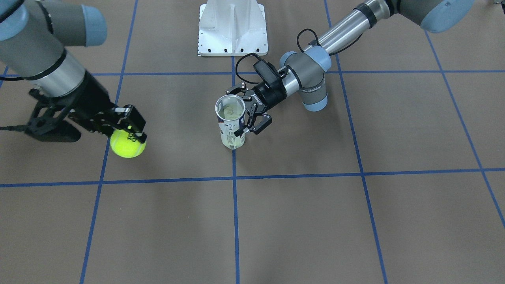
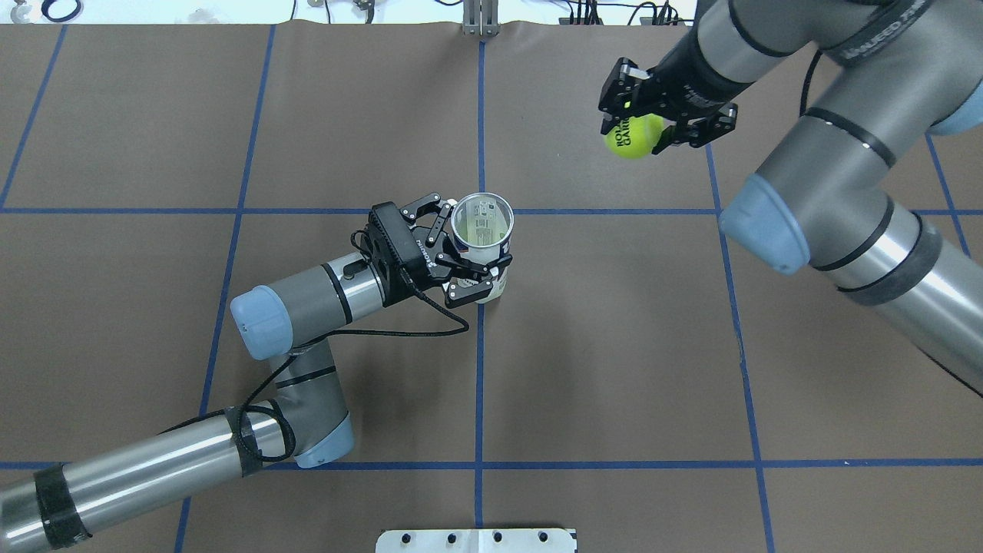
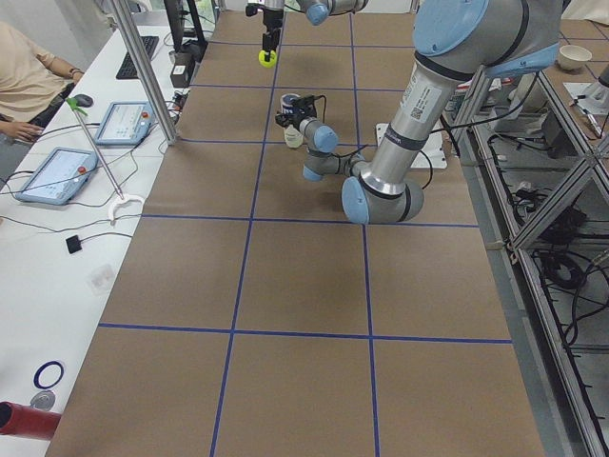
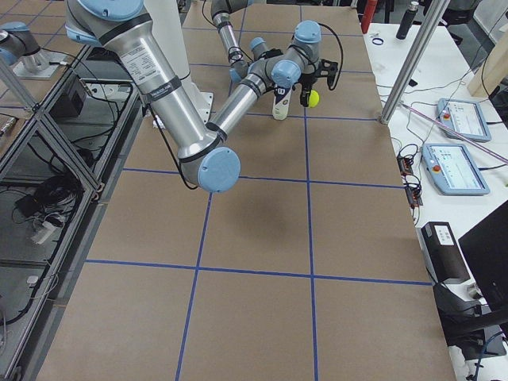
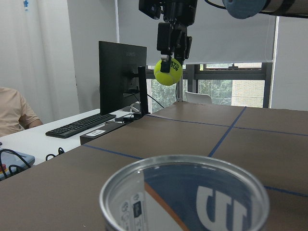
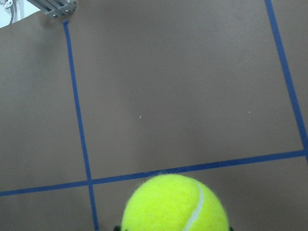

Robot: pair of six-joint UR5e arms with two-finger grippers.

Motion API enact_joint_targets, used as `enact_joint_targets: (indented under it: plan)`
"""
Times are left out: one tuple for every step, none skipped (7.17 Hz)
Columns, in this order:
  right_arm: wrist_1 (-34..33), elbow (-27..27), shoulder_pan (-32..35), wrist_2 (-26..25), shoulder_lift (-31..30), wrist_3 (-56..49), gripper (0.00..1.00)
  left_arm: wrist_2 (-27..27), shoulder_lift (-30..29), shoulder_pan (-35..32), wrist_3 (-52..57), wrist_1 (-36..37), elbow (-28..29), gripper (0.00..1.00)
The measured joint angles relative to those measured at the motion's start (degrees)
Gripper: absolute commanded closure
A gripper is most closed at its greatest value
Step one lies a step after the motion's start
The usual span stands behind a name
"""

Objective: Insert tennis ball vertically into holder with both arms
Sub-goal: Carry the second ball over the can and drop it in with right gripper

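The holder (image 2: 481,240) stands upright, its mouth uncovered from above. The left gripper (image 2: 461,247) blocks its nine o'clock side in the overhead view; twelve through six lie bare table (image 2: 614,346).

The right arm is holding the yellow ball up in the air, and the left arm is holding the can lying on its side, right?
Not quite. The can stands upright, open end up, in the left gripper, as the overhead exterior view shows. The right gripper does hold the ball in the air.

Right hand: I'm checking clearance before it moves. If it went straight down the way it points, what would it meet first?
Probably bare table; the right hand holds the tennis ball well aside of the holder.
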Motion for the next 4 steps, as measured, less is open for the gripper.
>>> enact_joint_targets:
  plan:
    - [-6.4,1.0,-4.1,-4.4,4.5,2.4,0.98,0.0,0.1,0.1,0.0,0.0,0.0,0.01]
    - [-11.1,1.1,-7.2,-7.7,8.1,4.1,0.88,0.0,0.2,0.1,0.0,0.0,0.1,0.01]
    - [-13.7,1.0,-9.6,-10.0,10.5,5.4,0.74,0.0,0.3,0.2,0.1,0.0,0.2,0.01]
    - [-14.8,1.0,-11.4,-11.7,11.8,6.5,0.51,0.0,0.3,0.2,0.1,0.0,0.2,0.01]
